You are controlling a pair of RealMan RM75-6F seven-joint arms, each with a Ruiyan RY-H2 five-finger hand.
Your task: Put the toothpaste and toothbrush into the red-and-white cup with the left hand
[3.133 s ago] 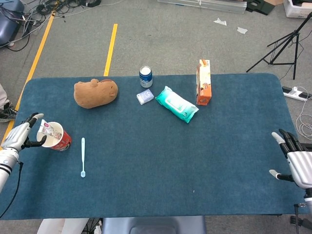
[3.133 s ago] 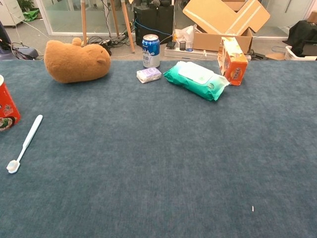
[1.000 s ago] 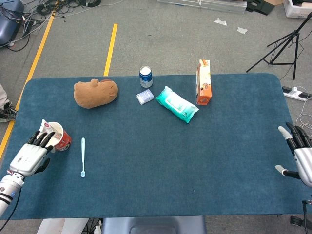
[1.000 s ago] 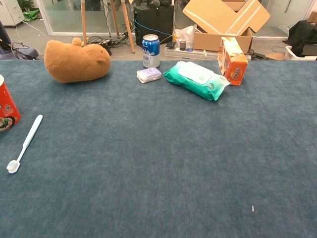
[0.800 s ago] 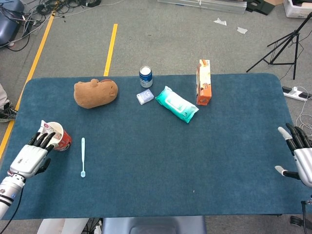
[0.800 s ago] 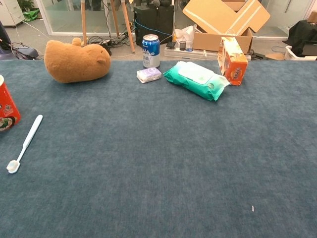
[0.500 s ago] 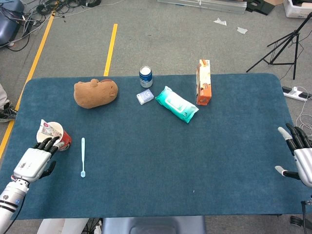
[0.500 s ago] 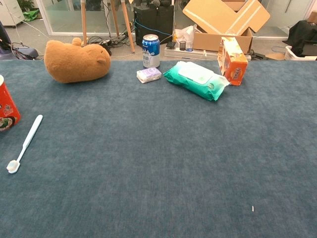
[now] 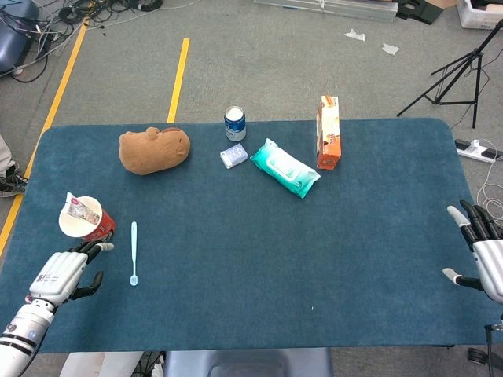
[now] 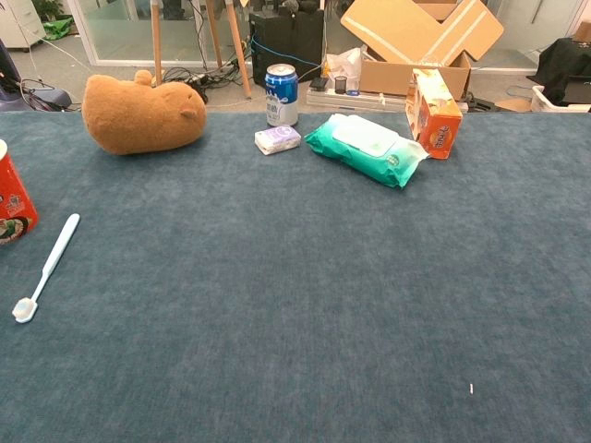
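Observation:
The red-and-white cup (image 9: pixel 86 220) stands upright at the table's left side, and the toothpaste tube (image 9: pixel 76 206) sticks out of its mouth. In the chest view only the cup's red side (image 10: pixel 13 203) shows at the left edge. A pale blue toothbrush (image 9: pixel 134 252) (image 10: pixel 48 264) lies flat just right of the cup, head toward me. My left hand (image 9: pixel 64 272) hovers near the table's front left, below the cup and left of the brush, fingers apart, holding nothing. My right hand (image 9: pixel 485 251) stays at the far right edge, fingers spread and empty.
Along the back stand a brown plush toy (image 9: pixel 154 149), a blue can (image 9: pixel 235 122), a small tissue pack (image 9: pixel 233 155), a green wipes pack (image 9: pixel 284 167) and an orange carton (image 9: pixel 328 133). The blue table cloth (image 9: pixel 259 259) stretches wide between the two hands.
My left hand has drawn back from the cup toward the front edge, leaving the cup and toothpaste standing free. The right hand and the toothbrush have not moved.

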